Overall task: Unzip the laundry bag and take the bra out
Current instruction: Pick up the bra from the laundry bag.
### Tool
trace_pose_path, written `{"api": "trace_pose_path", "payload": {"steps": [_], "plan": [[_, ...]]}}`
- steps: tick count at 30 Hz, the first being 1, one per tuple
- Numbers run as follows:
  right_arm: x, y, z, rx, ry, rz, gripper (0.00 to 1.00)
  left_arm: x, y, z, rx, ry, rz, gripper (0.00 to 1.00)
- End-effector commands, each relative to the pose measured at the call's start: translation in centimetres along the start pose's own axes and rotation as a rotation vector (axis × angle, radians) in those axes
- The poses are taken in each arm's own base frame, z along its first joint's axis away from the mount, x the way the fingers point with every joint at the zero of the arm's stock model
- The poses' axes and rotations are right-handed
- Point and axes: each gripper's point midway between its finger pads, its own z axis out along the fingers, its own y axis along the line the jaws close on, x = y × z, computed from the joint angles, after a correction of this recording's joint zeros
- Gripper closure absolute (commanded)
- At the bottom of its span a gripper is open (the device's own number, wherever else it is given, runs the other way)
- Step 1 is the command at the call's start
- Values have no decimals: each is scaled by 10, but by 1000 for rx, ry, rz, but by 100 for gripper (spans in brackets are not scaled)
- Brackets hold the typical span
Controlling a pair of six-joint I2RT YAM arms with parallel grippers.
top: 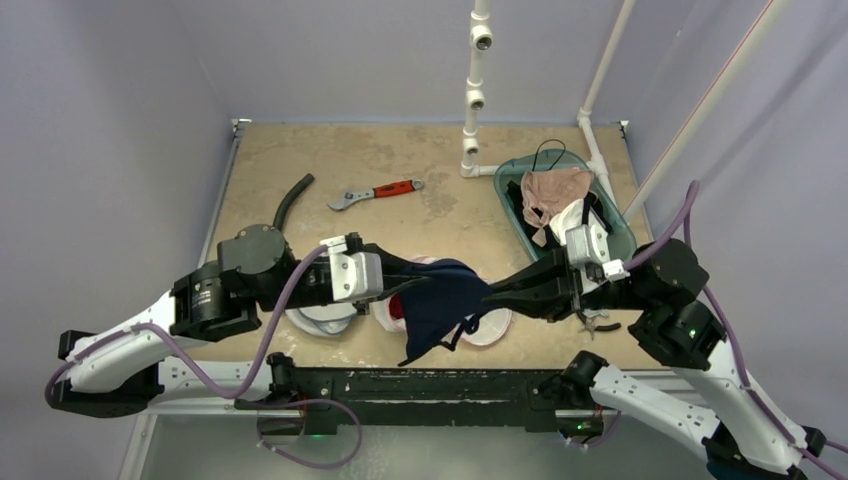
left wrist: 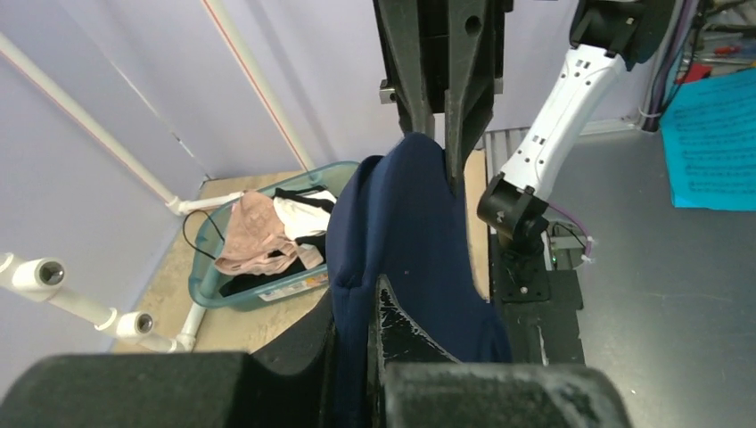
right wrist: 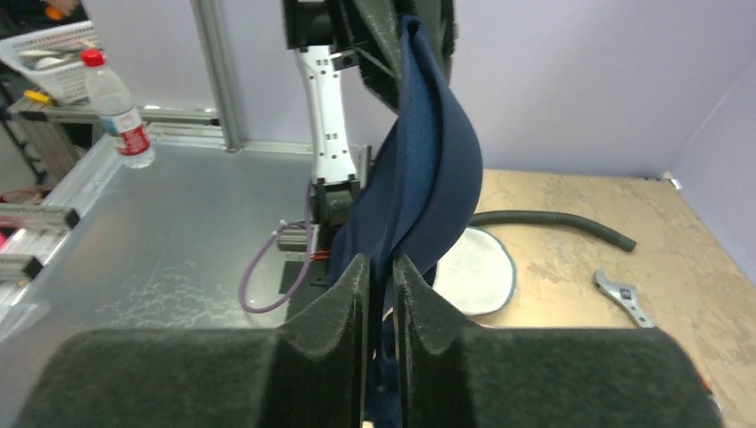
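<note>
Bra [top: 440, 300] hangs above the bag [top: 318, 320] at near centre, with left gripper [top: 405, 285] and right gripper [top: 495, 292] both clamped on its fabric (straps dangling); advise an even lift to avoid snagging.

We see a navy bra [top: 440, 300], a white mesh laundry bag [top: 322, 318], a teal bin [top: 620, 235], a red-handled wrench [top: 375, 193].

You've got 2 arms, left arm [top: 215, 295] & right arm [top: 680, 310], both w/ white lower links, black round joint housings and silver wrist blocks [top: 352, 272]. Each trails purple cables [top: 210, 375]. Your right gripper [right wrist: 381, 263] has black tapered fingers [right wrist: 339, 303] w/ rough foam-like faces. There's a green LED [top: 692, 326] on the right elbow, 4 o'clock in top view.
</note>
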Motion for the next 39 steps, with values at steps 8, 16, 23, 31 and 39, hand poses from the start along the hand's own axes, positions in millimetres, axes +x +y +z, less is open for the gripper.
{"api": "trace_pose_path", "payload": {"steps": [8,16,23,31,39], "plan": [[-21,-42,-13,299,-144,46,17,-31,22,-20,-149,-163,-32,100],[-26,-42,0,245,-269,107,14,-50,27,-20,-165,-239,-49,100],[-32,-43,20,156,-317,152,14,-70,30,-14,-173,-342,-69,100],[-27,-50,40,80,-353,246,42,-74,36,-5,-205,-392,-95,100],[-20,-45,40,51,-365,301,97,-62,53,-4,-315,-385,-134,100]]}}
